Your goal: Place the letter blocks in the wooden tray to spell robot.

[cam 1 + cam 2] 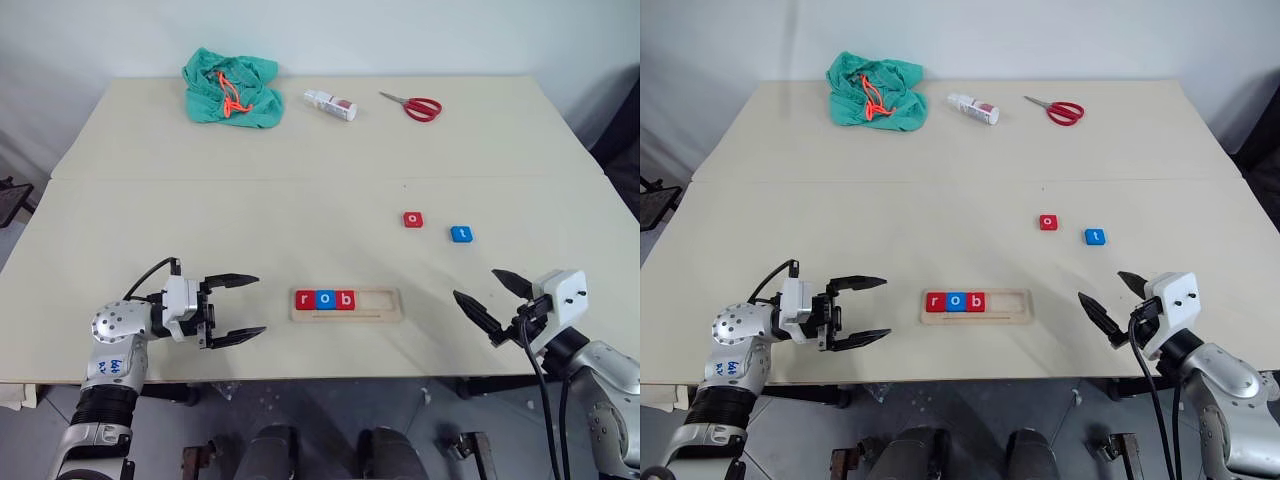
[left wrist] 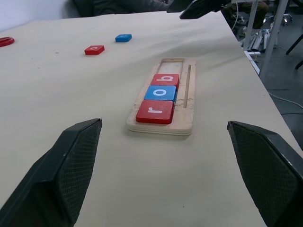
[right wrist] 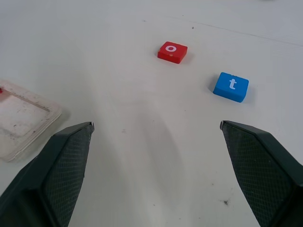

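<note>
Both claws hang low over the near edge of the counter (image 1: 120, 210) with fingers spread and nothing in them — the left claw (image 1: 236, 309) just left of the tray (image 1: 381, 310), the right claw (image 1: 492, 297) off to its right. Three blocks sit in the tray's groove reading r (image 1: 305, 299), o (image 1: 325, 299), b (image 1: 345, 299), so the word looks a little over half done. Still loose on the counter, beyond the tray and to its right, lie the red o (image 1: 413, 219) and the blue t (image 1: 461, 234) — those two have yet to fill the bare right end.
</note>
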### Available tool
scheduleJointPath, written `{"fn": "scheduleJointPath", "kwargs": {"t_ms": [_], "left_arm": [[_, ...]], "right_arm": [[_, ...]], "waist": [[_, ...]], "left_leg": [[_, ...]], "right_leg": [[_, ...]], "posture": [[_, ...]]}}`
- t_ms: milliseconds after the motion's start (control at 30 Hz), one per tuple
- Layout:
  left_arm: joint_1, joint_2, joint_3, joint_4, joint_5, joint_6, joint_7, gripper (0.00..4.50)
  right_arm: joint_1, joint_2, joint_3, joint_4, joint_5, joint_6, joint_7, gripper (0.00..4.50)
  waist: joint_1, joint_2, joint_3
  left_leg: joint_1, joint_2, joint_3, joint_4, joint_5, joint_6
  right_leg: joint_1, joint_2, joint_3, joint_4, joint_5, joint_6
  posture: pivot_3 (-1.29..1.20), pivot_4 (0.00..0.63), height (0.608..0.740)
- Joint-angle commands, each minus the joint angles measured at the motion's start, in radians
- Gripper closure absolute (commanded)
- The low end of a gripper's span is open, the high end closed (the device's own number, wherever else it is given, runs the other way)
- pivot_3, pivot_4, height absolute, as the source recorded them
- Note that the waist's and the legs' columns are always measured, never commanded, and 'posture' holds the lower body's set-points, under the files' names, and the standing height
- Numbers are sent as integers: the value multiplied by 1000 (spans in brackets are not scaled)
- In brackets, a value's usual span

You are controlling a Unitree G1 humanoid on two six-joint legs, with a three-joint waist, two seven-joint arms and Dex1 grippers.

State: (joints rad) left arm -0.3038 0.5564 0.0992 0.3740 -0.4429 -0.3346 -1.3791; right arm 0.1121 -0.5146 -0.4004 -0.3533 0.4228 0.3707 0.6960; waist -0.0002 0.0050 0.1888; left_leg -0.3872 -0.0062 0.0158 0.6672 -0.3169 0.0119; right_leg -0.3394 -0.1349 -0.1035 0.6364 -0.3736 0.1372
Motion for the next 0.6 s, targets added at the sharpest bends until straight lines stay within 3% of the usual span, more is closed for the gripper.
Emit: {"fn": "scheduleJointPath", "kwargs": {"t_ms": [33, 367, 600], "left_arm": [[8, 17, 20, -19, -14, 2, -6, 0], [22, 17, 21, -43, -18, 13, 1, 0], [53, 27, 38, -75, -29, 21, 4, 0]], "right_arm": [[11, -13, -3, -23, 21, -24, 9, 33], [-5, -18, 3, 12, 32, -28, 25, 33], [-142, -15, 71, 61, 0, 45, -60, 33]], "waist": [[1, 0, 0], [1, 0, 0], [-1, 0, 0]], "left_leg": [[0, 0, 0, 0, 0, 0], [0, 0, 0, 0, 0, 0], [0, 0, 0, 0, 0, 0]], "right_leg": [[0, 0, 0, 0, 0, 0], [0, 0, 0, 0, 0, 0], [0, 0, 0, 0, 0, 0]], "posture": [[0, 150, 740], [0, 150, 740], [0, 150, 740]]}}
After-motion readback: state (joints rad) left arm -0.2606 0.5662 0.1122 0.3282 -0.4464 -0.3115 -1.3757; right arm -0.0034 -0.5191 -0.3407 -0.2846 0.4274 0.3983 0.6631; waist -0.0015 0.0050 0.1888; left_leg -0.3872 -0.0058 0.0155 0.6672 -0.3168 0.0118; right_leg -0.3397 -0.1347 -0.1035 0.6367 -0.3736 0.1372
